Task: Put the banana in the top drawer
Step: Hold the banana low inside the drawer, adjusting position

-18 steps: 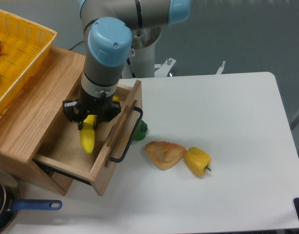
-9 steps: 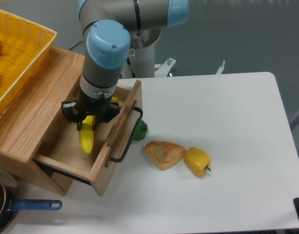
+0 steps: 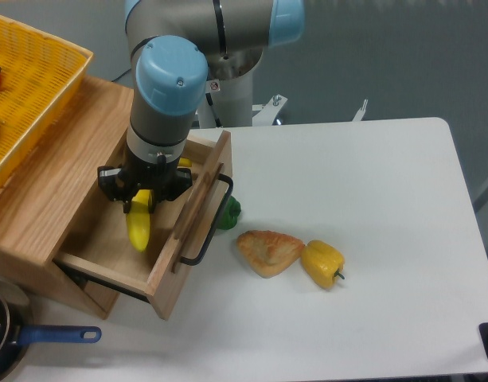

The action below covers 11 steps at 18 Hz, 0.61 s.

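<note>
The robot's fingers (image 3: 142, 199) pinch the banana (image 3: 138, 224) near its upper end, one black finger on each side of the fruit; the banana hangs from them toward 6 o'clock, its yellow length pointing down into the top drawer (image 3: 160, 274), and whether its lower tip touches the drawer floor cannot be told. The gripper's black body sits directly above the grasp, under the grey wrist with its pale-blue cap, inside the pulled-out drawer; a sliver of yellow shows at the far side of the wrist, at about 1 o'clock from the fingers. The drawer stands open from the wooden cabinet (image 3: 48, 187), its front panel and black bar handle (image 3: 214, 219) lying at 3 o'clock from the banana; a yellow mesh basket (image 3: 30, 87) rests on the cabinet top at 10 o'clock. Just beyond the handle, on the white surface (image 3: 371, 239), a green pepper (image 3: 230, 212) peeks out beside the drawer front; further toward 4 o'clock lie a tan pastry (image 3: 267, 251) and, touching or nearly touching it, a yellow bell pepper (image 3: 322, 264). At 7 o'clock, near the picture's bottom-left corner, a dark pan with a blue handle (image 3: 54, 335) sits below the cabinet.
</note>
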Motion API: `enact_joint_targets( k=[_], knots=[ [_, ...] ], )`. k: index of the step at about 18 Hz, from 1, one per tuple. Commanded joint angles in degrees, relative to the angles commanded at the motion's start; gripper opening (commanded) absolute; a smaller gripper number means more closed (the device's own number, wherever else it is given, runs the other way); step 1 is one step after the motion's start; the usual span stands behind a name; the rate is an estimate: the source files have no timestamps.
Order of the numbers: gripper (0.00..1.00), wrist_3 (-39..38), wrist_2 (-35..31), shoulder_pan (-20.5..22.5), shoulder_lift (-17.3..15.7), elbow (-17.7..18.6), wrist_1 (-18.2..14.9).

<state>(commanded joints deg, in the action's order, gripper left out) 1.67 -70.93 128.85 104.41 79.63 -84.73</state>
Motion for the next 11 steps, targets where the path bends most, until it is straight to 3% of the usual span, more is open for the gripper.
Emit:
enact_joint_targets(
  k=[4,11],
  knots=[
    [0.18,0.18,-0.09,0.0,-0.09,0.0,0.0],
    [0.32,0.26,0.0,0.0,-0.09,0.0,0.61]
  ],
)
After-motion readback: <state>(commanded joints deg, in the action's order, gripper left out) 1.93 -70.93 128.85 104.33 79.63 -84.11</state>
